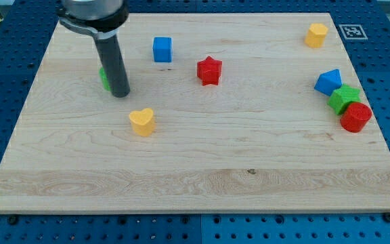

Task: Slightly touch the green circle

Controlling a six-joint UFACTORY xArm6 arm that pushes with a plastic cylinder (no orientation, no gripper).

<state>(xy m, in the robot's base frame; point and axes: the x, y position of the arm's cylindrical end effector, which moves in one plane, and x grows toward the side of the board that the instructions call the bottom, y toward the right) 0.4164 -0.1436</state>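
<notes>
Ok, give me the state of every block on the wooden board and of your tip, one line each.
My tip: down on the wooden board, right beside the green circle.
Green circle block: mostly hidden behind the rod; contact cannot be told.
Blue cube: standing alone.
Red star: alone.
Yellow heart: alone.
Yellow hexagon-like block: alone.
Blue angular block, green star-like block, red rounded block: clustered, apparently touching.
</notes>
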